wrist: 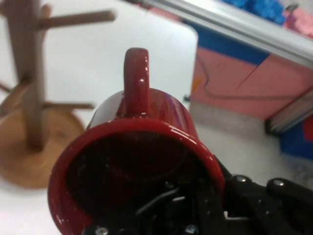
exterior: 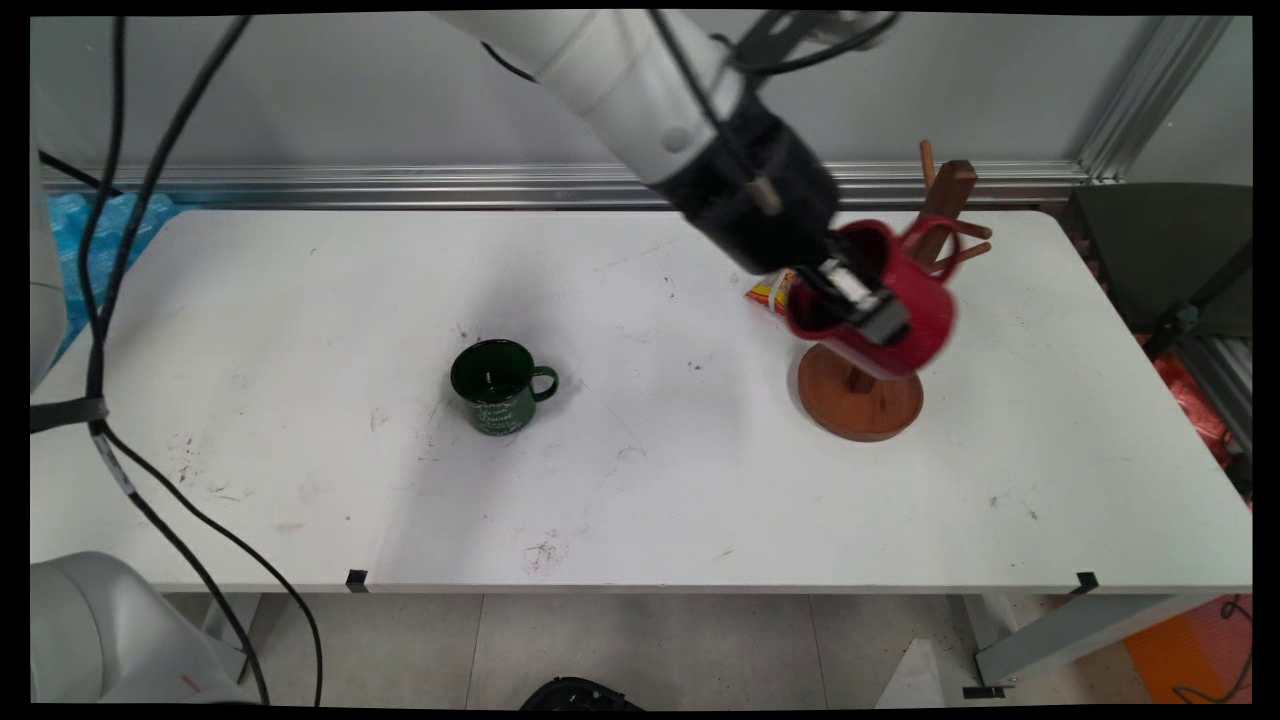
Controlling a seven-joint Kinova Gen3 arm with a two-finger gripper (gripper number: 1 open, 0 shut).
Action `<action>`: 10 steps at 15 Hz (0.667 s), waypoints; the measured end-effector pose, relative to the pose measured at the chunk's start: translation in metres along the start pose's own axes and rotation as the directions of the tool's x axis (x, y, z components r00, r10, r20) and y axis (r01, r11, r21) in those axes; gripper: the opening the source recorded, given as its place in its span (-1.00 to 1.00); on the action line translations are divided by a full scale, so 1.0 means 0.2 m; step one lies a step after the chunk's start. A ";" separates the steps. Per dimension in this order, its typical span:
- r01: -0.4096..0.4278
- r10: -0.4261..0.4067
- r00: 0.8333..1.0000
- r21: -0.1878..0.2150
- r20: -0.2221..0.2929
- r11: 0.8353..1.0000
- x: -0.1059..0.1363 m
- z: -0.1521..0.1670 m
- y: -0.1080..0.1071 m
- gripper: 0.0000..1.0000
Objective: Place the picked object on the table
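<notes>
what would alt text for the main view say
A black gripper on a white arm holds a red mug by its rim, tilted, beside a wooden mug tree on a white table. A dark green mug stands upright near the table's middle.

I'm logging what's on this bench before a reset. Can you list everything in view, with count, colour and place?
Red mug: one, red, held tipped in the air by its rim, beside the rack's pegs, handle toward the rack.
Mug rack: one, brown wood, round base on the table's right part, upright post with pegs.
Green mug: one, dark green, upright near the table's middle, handle to the picture's right.
Packet: one, yellow and red, on the table behind the rack, mostly hidden.
Table: one, white, scuffed.
Chair: one, dark, beyond the table's right end.
Gripper: one, black, on a white arm, jaws clamped on the red mug's rim.
</notes>
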 end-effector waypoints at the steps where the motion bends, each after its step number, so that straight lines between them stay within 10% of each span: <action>1: -0.012 0.012 1.000 0.010 0.014 1.000 -0.01 -0.03 -0.02 -1.00; 10: -0.142 0.102 0.973 0.192 0.205 0.971 -0.14 -0.31 -0.37 -1.00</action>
